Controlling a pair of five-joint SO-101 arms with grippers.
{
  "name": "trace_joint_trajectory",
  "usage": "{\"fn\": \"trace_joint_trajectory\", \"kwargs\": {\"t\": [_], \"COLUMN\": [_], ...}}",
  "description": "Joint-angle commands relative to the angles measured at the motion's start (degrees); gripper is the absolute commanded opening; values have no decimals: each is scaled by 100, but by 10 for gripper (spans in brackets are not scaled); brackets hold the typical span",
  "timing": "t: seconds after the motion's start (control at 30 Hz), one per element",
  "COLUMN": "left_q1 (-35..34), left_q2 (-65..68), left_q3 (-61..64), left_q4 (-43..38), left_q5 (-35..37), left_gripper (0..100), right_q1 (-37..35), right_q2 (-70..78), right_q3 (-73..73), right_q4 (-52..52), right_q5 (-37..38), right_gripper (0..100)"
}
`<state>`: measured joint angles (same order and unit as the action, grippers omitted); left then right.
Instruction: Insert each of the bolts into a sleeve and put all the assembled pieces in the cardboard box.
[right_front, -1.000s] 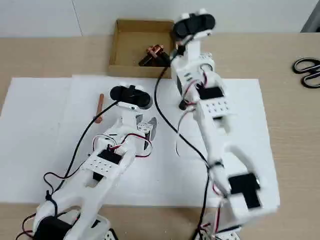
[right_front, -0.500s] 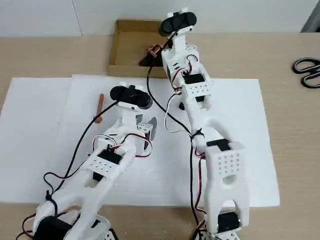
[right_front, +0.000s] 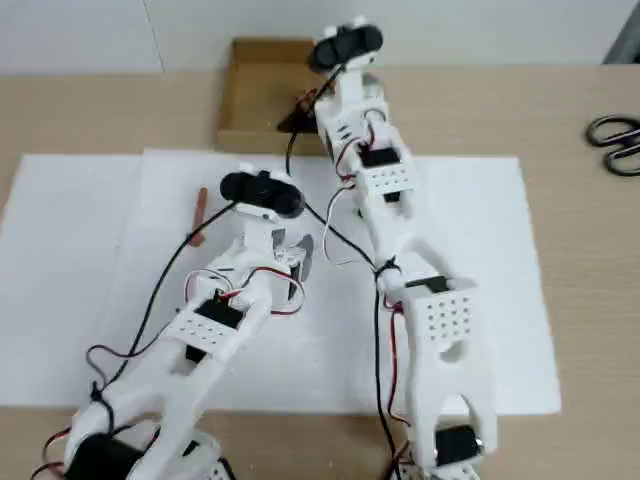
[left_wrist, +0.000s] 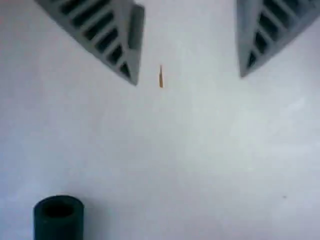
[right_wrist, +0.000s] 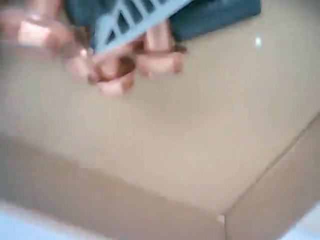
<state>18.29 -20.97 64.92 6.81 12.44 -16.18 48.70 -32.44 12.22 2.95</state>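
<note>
Grey L gripper (left_wrist: 188, 78) fingers wide apart, over white paper (left_wrist: 200, 165)

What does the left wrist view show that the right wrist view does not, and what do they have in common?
Left wrist view: the open left gripper above white paper, with one empty black sleeve on it. Right wrist view: the cardboard box floor and walls, with copper bolts inside. Shared: sleeves, since dark sleeves lie in the box too.
</note>
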Motion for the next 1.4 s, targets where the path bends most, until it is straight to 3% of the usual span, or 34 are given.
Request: {"fn": "trace_joint_trajectory", "kwargs": {"t": [0.0,0.23,0.63,1.0,1.37], "left_q1": [-44,-44,-44,-44,-44], "left_q2": [-35,-35,-35,-35,-35], "left_q3": [-84,-84,-84,-84,-84], "left_q4": [-149,-149,-149,-149,-149], "left_q5": [9,9,9,9,9], "left_gripper": [126,126,126,126,126], "right_q1": [4,40,629,1429,1974], "right_q2": [-374,-1376,-3187,-3916,-3969], "right_q3": [-308,-308,-308,-273,1459], "right_q4": [-57,910,4154,8347,8400], "right_q5": [44,53,44,44,62], "right_gripper": [273,256,256,256,256]}}
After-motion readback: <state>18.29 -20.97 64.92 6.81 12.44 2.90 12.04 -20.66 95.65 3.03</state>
